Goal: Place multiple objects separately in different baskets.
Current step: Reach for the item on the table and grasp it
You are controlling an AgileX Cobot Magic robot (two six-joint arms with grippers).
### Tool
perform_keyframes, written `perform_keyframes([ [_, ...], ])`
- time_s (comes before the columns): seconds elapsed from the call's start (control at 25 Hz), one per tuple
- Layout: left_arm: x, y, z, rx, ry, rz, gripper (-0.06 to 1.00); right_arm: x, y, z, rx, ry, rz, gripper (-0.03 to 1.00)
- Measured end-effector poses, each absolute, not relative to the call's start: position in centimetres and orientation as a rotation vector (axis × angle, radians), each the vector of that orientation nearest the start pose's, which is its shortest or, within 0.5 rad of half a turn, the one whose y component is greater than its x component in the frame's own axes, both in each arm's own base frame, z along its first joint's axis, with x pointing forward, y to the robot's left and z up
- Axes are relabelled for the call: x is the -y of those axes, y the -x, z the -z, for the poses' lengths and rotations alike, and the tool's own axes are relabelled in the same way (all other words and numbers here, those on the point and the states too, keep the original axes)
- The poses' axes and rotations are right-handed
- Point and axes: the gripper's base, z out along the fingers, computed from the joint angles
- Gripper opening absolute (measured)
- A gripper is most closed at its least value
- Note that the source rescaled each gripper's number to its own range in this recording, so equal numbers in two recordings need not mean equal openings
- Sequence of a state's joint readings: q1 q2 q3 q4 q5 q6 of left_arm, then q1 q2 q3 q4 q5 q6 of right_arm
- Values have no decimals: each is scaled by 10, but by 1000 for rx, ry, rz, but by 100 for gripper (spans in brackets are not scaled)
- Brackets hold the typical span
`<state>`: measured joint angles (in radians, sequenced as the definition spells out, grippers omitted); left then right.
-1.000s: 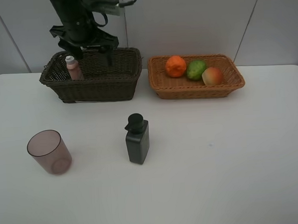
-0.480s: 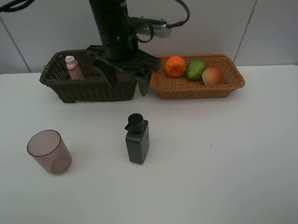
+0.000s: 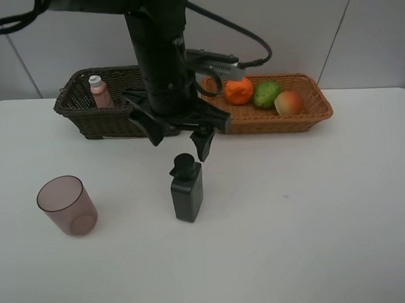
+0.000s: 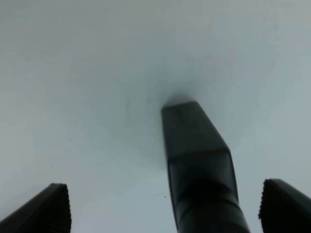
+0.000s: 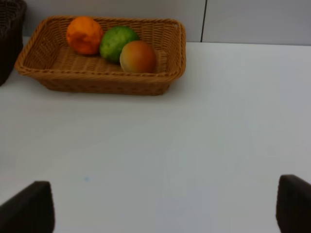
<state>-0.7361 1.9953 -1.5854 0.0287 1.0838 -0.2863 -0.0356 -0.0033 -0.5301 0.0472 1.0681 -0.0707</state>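
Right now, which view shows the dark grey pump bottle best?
Exterior high: the dark grey pump bottle stands whole on the table. Left wrist shows only a blurred, cropped part; right wrist misses it.

White table (image 3: 315,220), small dark speck (image 3: 285,197) on it; grey panelled wall (image 3: 284,25) behind.

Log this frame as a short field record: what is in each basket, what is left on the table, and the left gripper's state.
dark brown wicker basket: pink white-capped bottle
light tan wicker basket: orange, green oval fruit, red-orange round fruit
white table: dark grey pump bottle, translucent mauve cup
left gripper: open, above the dark grey pump bottle
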Motion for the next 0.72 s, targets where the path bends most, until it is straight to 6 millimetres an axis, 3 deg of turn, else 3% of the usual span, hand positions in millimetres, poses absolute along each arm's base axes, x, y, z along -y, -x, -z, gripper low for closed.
perform_keyframes([
  [0.36, 292, -283, -196, -2856, -711, 137, 100, -4, 9, -285, -2017, 39, 11, 100],
  [0.72, 281, -277, -167, -2864, -628, 96, 100, -4, 9, -285, -2017, 39, 11, 100],
])
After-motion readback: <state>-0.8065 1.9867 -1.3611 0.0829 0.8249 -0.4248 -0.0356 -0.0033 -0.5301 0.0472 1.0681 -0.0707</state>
